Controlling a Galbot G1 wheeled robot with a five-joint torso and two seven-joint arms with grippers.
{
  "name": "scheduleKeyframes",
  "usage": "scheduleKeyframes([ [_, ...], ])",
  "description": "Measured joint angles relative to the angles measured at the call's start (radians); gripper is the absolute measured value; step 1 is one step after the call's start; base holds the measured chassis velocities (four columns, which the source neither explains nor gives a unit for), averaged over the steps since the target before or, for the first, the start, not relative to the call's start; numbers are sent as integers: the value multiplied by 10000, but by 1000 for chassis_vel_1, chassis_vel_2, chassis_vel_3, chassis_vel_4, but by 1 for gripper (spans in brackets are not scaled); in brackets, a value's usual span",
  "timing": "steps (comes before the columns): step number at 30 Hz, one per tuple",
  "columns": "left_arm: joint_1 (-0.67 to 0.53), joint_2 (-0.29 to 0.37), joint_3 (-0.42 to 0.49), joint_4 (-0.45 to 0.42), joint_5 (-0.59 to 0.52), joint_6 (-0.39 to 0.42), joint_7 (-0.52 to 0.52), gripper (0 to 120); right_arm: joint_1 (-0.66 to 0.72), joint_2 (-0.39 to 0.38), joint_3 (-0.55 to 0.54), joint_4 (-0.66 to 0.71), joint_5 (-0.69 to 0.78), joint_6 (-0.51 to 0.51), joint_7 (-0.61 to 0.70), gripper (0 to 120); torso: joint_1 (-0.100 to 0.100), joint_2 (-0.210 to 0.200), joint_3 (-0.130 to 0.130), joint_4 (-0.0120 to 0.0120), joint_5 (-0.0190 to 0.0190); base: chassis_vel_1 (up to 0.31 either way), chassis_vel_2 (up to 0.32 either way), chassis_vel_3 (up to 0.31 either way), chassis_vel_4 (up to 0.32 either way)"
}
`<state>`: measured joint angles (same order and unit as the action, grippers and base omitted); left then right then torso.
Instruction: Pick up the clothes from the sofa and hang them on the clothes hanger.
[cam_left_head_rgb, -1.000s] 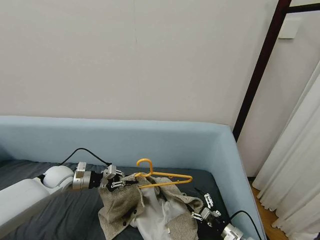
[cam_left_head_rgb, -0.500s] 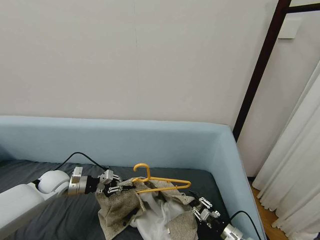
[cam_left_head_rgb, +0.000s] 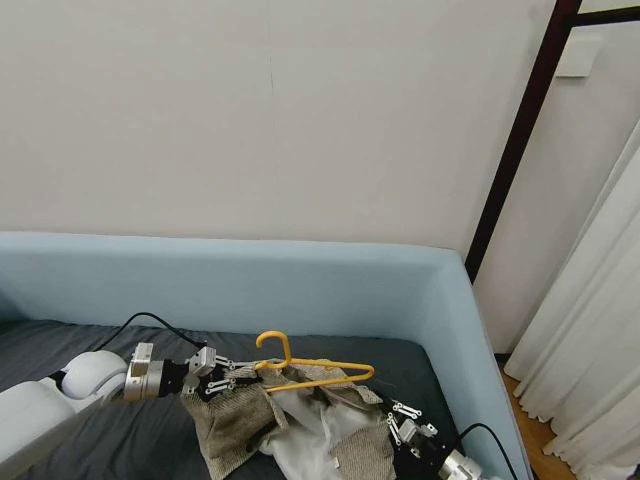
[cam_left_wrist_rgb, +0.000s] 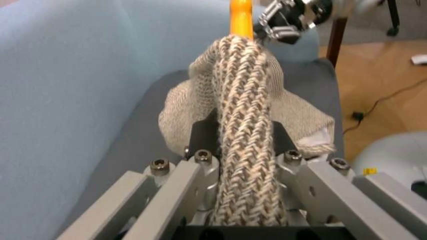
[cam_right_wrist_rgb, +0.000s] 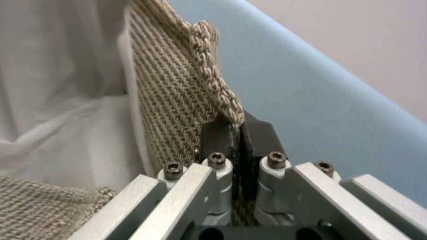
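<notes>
A beige knitted cardigan (cam_left_head_rgb: 240, 415) with a white lining (cam_left_head_rgb: 305, 440) lies spread over the dark sofa seat, draped on an orange hanger (cam_left_head_rgb: 300, 368). My left gripper (cam_left_head_rgb: 222, 378) is shut on the knit edge (cam_left_wrist_rgb: 243, 125) at the hanger's left shoulder, and the orange hanger (cam_left_wrist_rgb: 241, 15) shows beyond it in the left wrist view. Low at the right, my right gripper (cam_left_head_rgb: 400, 428) is shut on the other knit edge (cam_right_wrist_rgb: 210, 85), with the white lining (cam_right_wrist_rgb: 60, 90) beside it.
The sofa has a light blue backrest (cam_left_head_rgb: 250, 275) and a right side wall (cam_left_head_rgb: 465, 340) around the dark grey seat (cam_left_head_rgb: 120, 440). White curtains (cam_left_head_rgb: 590, 370) and a dark door frame (cam_left_head_rgb: 515, 150) stand to the right. Wooden floor (cam_left_wrist_rgb: 380, 90) lies past the sofa.
The left gripper has moved left and down with the cardigan and hanger, which now sit lower on the seat. The left stays shut on the knit, and the right has now closed on it.
</notes>
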<state>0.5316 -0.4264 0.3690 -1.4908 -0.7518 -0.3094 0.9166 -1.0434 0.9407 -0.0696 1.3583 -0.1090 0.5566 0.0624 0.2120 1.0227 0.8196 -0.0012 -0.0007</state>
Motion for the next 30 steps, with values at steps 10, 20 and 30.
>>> scheduleKeyframes([
  [10, 1070, 189, -1263, -256, 698, -179, 122, 8, 0, -250, 128, 1178, 1037, -641, 34, 0, 0, 0, 1, 0, -2, 0, 0, 0, 0],
  [20, 1401, 187, -1697, -171, 1355, -131, -132, 8, -308, -964, 253, 3379, 1977, -1492, 194, 0, 0, 0, 1, -2, -2, 0, 0, 0, 0],
  [30, 941, 15, -1344, 27, 1392, 208, -866, 7, -393, -1727, 285, 5386, 2838, -2288, 216, 0, 0, 0, 0, -1, -1, 0, 0, 0, 0],
])
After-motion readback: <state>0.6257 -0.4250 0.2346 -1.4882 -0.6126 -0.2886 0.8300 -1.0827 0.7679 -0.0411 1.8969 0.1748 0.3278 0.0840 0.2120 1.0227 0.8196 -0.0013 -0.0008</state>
